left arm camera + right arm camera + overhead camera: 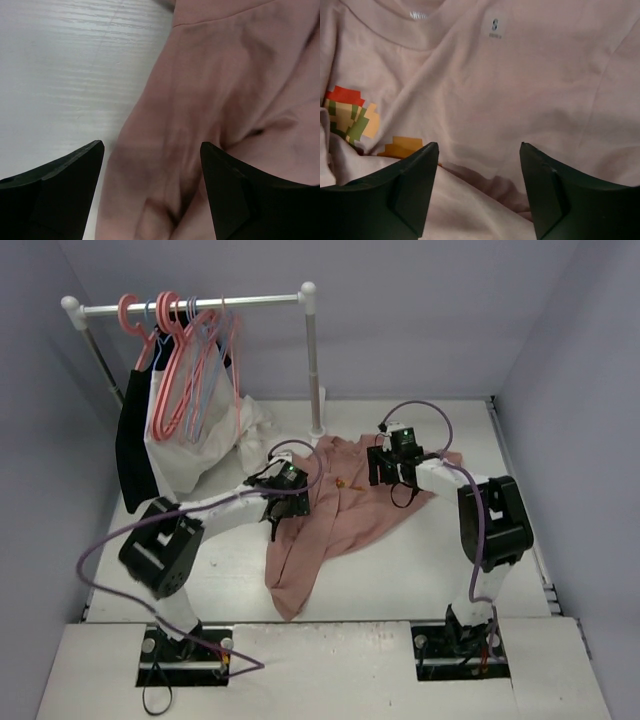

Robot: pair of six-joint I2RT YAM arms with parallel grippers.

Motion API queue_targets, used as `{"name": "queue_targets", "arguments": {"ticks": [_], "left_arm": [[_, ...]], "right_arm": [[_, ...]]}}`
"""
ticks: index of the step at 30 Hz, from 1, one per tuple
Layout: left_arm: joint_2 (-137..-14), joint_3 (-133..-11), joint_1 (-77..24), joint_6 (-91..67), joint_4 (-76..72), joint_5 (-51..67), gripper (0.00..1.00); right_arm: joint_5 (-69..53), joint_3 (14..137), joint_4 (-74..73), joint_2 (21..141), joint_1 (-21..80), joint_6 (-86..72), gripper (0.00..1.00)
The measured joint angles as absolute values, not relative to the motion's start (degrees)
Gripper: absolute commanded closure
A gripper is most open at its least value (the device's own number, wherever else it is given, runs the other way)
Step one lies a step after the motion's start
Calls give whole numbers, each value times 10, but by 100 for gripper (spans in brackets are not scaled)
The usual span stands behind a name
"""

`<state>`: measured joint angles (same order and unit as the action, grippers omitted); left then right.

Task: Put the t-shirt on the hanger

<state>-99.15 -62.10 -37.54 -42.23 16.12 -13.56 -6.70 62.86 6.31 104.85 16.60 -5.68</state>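
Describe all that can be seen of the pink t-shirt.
The t-shirt is dusty pink, soft knit cloth by its look, lying crumpled on the white table, one end trailing toward the near edge. It shows a collar, a small size label and a pixel-style print in red, green and orange. The left gripper and the right gripper stand open over it.

Illumination is diffuse, cool and even, from overhead; shadows in the top view are faint and soft-edged. The table (60, 65) renders near washed-out at upper left of the left wrist view. Both wrist views are soft: fingertips (405, 195) at the lower edge are dark, t-shirt (530, 85) weave blurred.
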Motion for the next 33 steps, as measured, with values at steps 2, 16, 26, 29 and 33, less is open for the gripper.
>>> {"name": "queue_targets", "arguments": {"ticks": [2,16,26,29,33], "left_arm": [[-1030,-636,-375,-423,159,-143,29],[-994,-563,-390,-500,109,-164,100],[-649,-359,-448,-596,325,-173,81],[-590,-367,-453,-599,360,-185,43],[-596,-425,-452,-557,388,-202,39]], "right_arm": [[-60,611,74,1049,167,-68,32],[3,455,190,979,191,-212,100],[72,307,33,716,409,-359,56],[86,305,12,649,417,-365,34],[105,333,-16,614,405,-325,34]]}}
